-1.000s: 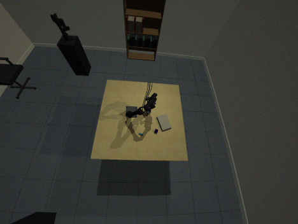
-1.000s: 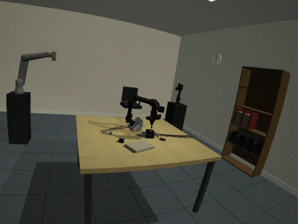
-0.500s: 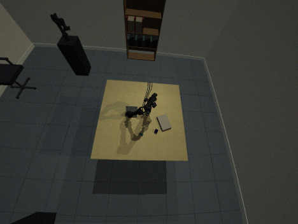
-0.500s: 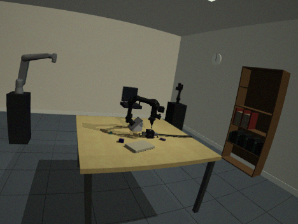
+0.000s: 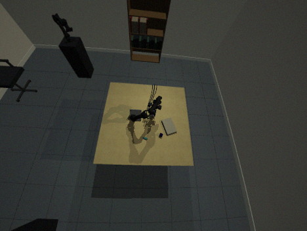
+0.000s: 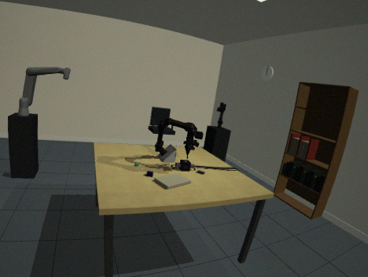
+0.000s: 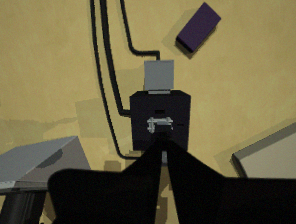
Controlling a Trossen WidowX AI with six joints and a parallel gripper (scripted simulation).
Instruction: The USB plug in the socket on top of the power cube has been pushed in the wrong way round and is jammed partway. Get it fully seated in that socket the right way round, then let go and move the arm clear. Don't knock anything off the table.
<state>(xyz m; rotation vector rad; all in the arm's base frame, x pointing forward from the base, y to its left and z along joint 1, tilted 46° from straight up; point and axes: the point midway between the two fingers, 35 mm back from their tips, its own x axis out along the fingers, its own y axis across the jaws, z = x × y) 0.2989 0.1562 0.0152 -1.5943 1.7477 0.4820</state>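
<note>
The black power cube sits on the table with a grey plug in one side; part of another grey piece shows at the opposite side, mostly behind the fingers. My gripper points down over the cube's top, shut on the USB plug. The plug's silver metal part shows just beyond the fingertips, over the middle of the cube's top; its dark body is mostly hidden between them. The fingers hide part of the top, and I cannot tell how deep the plug is or which way round.
Black cables run from the cube to the table's back edge. A purple block lies near the cube. A pale flat box, dark blue block and teal piece lie around. A grey angled block stands by the arm's base.
</note>
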